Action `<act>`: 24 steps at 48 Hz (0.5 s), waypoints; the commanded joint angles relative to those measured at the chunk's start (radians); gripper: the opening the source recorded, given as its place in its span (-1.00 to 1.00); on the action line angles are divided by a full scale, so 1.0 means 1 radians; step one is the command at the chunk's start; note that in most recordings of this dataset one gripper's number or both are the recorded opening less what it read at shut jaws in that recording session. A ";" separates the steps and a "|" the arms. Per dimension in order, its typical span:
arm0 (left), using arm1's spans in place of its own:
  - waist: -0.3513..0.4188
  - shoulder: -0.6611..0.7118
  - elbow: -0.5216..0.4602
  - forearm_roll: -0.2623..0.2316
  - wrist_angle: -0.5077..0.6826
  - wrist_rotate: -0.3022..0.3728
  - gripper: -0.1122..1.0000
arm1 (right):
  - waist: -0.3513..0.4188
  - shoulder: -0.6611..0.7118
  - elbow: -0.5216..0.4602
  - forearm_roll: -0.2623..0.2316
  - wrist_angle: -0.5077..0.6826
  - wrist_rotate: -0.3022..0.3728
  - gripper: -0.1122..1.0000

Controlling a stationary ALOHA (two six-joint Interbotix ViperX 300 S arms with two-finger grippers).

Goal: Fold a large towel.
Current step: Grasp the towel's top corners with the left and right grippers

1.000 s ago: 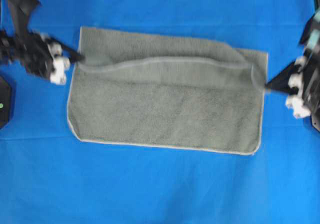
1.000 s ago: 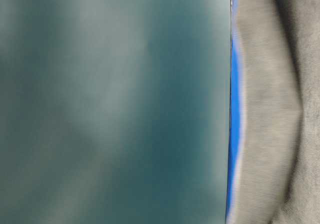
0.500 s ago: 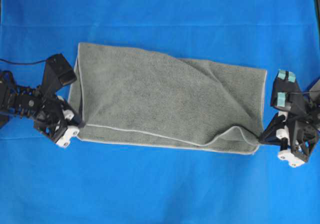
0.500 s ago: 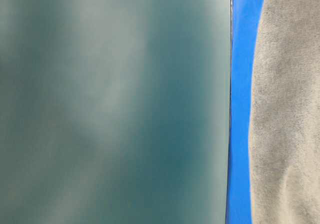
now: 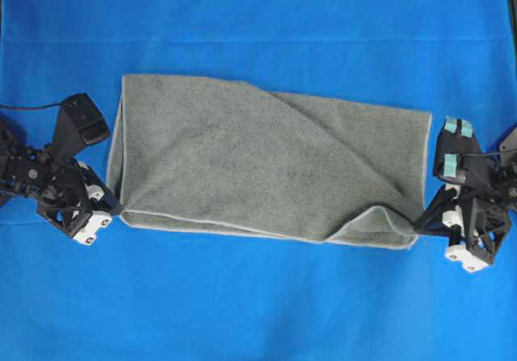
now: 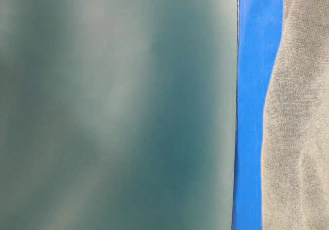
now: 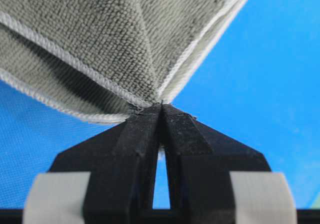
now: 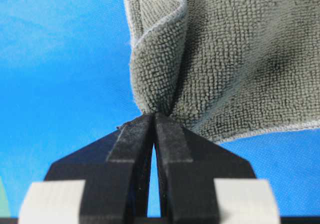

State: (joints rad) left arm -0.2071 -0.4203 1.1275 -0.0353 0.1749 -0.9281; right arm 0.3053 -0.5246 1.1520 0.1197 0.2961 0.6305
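Here the towel lies folded over on the blue tabletop, a long grey-green band running from left to right across the middle of the overhead view. Its upper layer slopes down from the far left corner, and a diagonal crease crosses it toward the near right corner, where the cloth bulges up in a small open fold. A thin pale hem traces the near edge and the right end.

The left hand sits at the towel's near left corner. In the left wrist view its black fingertips are pressed together on the hemmed corner, with two layers of cloth fanning out from the pinch.

The right hand sits at the near right corner. In the right wrist view its fingertips meet on a bunched tip of the towel, which curls in a loop just above them; the tips look closed on the cloth, though whether the hold is firm cannot be told.

In the table-level view a blurred teal-grey surface fills most of the picture, with a strip of blue and the towel's edge at the right.
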 commanded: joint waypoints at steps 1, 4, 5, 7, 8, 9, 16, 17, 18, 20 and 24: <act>0.005 -0.048 -0.009 0.003 0.000 0.003 -0.77 | 0.005 -0.002 -0.014 -0.002 -0.008 0.002 -0.63; 0.005 -0.078 -0.003 0.003 0.005 0.003 -0.77 | 0.005 0.000 -0.014 -0.002 -0.009 0.002 -0.30; 0.006 -0.084 0.000 0.003 0.005 0.002 -0.75 | 0.005 0.000 -0.014 -0.003 -0.009 0.000 -0.19; 0.011 -0.101 0.008 0.005 0.005 0.000 -0.65 | 0.003 -0.002 -0.017 -0.011 -0.008 -0.002 0.02; 0.014 -0.109 0.009 0.003 0.005 0.000 -0.57 | 0.005 -0.002 -0.018 -0.015 -0.009 -0.002 0.13; 0.017 -0.115 0.012 0.005 0.006 0.000 -0.49 | 0.005 -0.002 -0.021 -0.021 -0.008 -0.002 0.22; 0.051 -0.172 0.025 0.006 0.008 0.015 0.25 | 0.005 -0.015 -0.071 -0.086 0.014 -0.005 0.35; 0.058 -0.179 0.023 0.008 0.009 0.020 0.34 | 0.005 -0.018 -0.078 -0.095 0.025 -0.005 0.34; 0.067 -0.189 0.021 0.009 0.011 0.025 0.40 | 0.005 -0.023 -0.086 -0.106 0.035 -0.005 0.33; 0.084 -0.206 0.020 0.014 0.012 0.043 0.46 | 0.005 -0.035 -0.101 -0.127 0.066 -0.005 0.34; 0.149 -0.236 0.012 0.015 0.012 0.118 0.44 | -0.014 -0.058 -0.123 -0.189 0.140 0.005 0.34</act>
State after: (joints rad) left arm -0.1074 -0.6320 1.1582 -0.0261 0.1902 -0.8544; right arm 0.3068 -0.5614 1.0677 -0.0245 0.3881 0.6320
